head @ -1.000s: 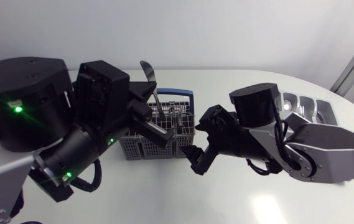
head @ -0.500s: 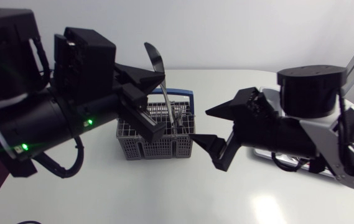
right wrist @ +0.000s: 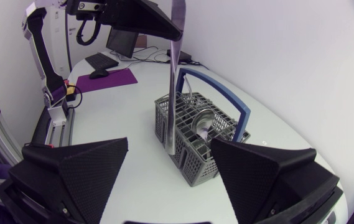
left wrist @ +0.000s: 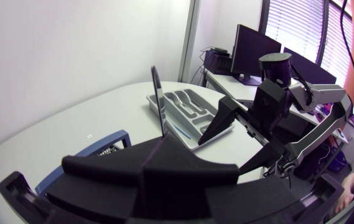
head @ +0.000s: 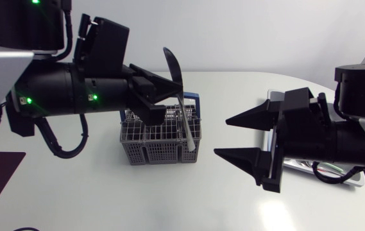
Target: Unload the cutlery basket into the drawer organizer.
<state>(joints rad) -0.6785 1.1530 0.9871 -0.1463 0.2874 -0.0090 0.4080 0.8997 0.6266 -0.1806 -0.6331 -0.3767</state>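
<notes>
The left tool (head: 169,97) grips a long silver metal utensil (head: 183,122) hanging below it close to the grey mesh, blue-handled cutlery basket (head: 145,141), while the right tool (head: 221,136) gapes wide nearby.

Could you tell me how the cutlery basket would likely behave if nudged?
The cutlery basket looks like thin open mesh, so probably light and apt to slide on the smooth table. Its tall blue handle might let a high push tip it.
</notes>
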